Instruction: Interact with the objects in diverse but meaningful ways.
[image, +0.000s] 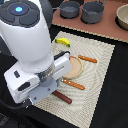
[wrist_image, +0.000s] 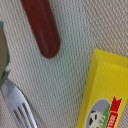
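No fully readable text or numbers anywhere, yellow box (wrist_image: 103, 90) at lower right of the wrist view, only a red mark with white lettering and a small black-and-white picture

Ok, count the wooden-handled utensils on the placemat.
2. One utensil lies beyond the round plate, toward the pots; the other utensil lies on the plate's near side, beside the brown sausage. The arm covers part of the placemat, so more may be hidden.
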